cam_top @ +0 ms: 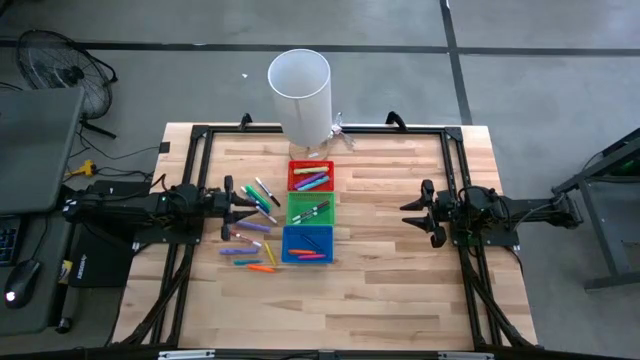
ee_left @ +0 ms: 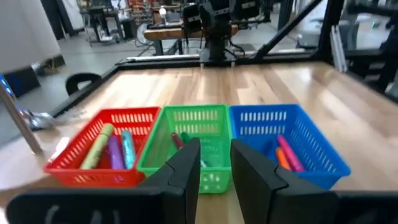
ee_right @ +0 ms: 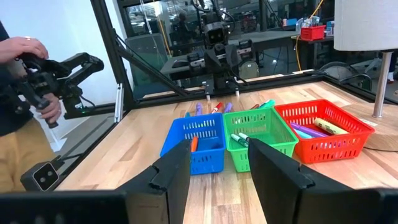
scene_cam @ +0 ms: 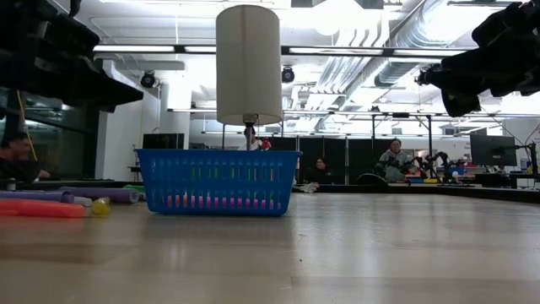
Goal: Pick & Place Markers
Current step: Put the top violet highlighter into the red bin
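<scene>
With both my left gripper (cam_top: 243, 203) and right gripper (cam_top: 408, 213) parted and empty, I judged the markers (cam_top: 252, 240) loose beside the bins light, stiff, slippery, best pinched mid-barrel.

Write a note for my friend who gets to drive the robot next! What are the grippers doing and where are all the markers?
Left gripper: open, empty, held over the loose markers lying on the table left of the bins.
Right gripper: open, empty, waiting to the right of the bins, away from everything.
Done: some markers already lie in the red bin, the green bin and the blue bin.
Left: about a dozen loose markers to pick up and drop into the bins. None is being held now.
</scene>
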Robot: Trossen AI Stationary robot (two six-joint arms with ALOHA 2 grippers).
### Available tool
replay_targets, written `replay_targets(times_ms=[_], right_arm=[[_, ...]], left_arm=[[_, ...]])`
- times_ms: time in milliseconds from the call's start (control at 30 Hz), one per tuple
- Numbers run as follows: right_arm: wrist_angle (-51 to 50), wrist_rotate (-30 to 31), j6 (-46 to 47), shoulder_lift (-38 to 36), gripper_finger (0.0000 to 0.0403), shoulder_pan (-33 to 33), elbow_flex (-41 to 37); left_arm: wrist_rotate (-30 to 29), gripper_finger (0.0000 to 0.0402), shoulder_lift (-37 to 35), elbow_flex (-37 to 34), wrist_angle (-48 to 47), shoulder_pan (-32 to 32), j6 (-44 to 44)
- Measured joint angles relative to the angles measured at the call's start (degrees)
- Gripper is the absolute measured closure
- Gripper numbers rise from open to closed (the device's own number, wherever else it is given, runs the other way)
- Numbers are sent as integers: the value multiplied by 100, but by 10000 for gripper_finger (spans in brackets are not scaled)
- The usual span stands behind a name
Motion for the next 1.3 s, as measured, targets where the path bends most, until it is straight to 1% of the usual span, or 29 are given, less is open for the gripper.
replay_targets(times_ms=[167, 233, 367, 500, 700, 800, 933, 1033, 1133, 1200, 1300], right_arm=[[0, 0, -1, 0, 253, 2, 0], [0, 0, -9, 0, 253, 0, 0], [0, 2, -5, 0, 253, 0, 0], [0, 1, -1, 0, 253, 1, 0], [0, 1, -7, 0, 253, 2, 0], [0, 1, -4, 0, 253, 2, 0], [0, 2, -8, 0, 253, 1, 0], [0, 2, -9, 0, 253, 1, 0], [0, 2, -1, 0, 253, 1, 0], [0, 2, -9, 0, 253, 2, 0], [0, 2, -1, 0, 253, 1, 0]], left_arm=[[-3, 316, 0, 0, 211, 0, -1124], [-63, 316, 3, 1, 248, 1, -1349], [-388, 316, 7, 122, 79, 2, -1854], [-599, 316, 0, 378, -131, 2, -1921], [-934, 313, 74, 894, -917, 0, -1921], [-1200, 294, 169, 1117, -1268, 1, -1932], [-1523, 247, 400, 1361, -1495, 2, -2072], [-1541, 209, 690, 1607, -1782, 1, -2083], [-1540, 182, 1063, 1932, -2088, 2, -2077], [-1539, 172, 1377, 2207, -2291, 2, -2071], [-1429, 168, 1904, 2649, -2720, 2, -2070]])
